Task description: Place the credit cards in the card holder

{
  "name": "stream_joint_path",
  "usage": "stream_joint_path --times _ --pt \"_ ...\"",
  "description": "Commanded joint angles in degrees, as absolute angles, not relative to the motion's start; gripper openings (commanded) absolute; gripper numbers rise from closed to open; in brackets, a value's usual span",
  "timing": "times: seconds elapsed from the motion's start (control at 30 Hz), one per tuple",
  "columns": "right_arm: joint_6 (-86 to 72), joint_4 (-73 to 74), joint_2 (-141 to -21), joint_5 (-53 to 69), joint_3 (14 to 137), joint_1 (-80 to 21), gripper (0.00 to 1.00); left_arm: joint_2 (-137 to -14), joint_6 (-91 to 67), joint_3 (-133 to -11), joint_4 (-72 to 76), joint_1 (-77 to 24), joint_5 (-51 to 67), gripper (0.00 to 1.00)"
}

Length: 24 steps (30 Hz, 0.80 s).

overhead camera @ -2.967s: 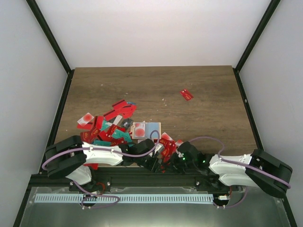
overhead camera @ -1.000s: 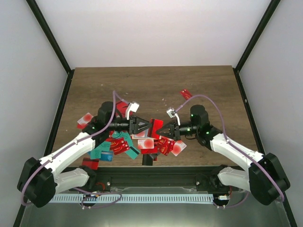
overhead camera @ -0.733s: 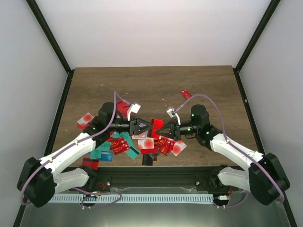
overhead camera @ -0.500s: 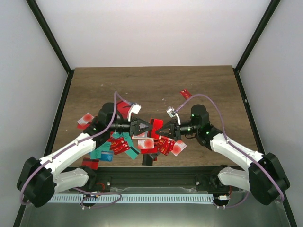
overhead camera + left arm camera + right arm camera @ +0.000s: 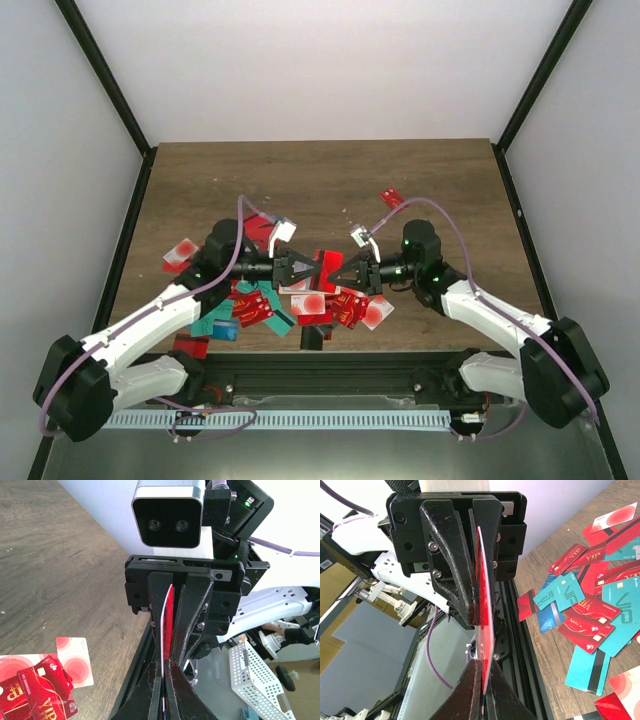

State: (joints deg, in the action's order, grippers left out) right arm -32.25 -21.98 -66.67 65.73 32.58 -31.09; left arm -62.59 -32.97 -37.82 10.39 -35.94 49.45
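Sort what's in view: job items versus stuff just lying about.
Job: red card, pinched between left end effector and right end effector; heap of cards; lone red card. Card holder partly visible.
Lying about: white perforated tray, off the table; purple cable.

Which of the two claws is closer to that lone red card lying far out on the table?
Right. The right gripper sits down-left of the lone red card in the overhead view; the left gripper lies farther left again.
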Motion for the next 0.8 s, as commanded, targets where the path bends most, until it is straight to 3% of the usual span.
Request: stream_joint_path --times 0.0,0.23,0.43,0.77 --pt "-31.6 -22.3 -67.5 63.7 36.3 -30.6 0.01 -63.0 -33.7 -37.0 11.4 -36.1 47.8 0.04" --pt "-32.4 -15.3 -70.0 56.6 36.8 -24.8 0.29 -64.9 -31.0 -39.0 3.4 -35.3 36.2 0.04" --pt "-30.3 -8.9 -70.2 48.4 35.8 -22.4 0.33 -71.9 -30.8 -40.9 -5.5 -31.5 22.4 0.04" --pt "-32.0 -6.8 -76.7 40.8 36.3 -22.4 0.35 -82.3 -30.6 -43.5 -5.2 -30.6 20.4 0.04"
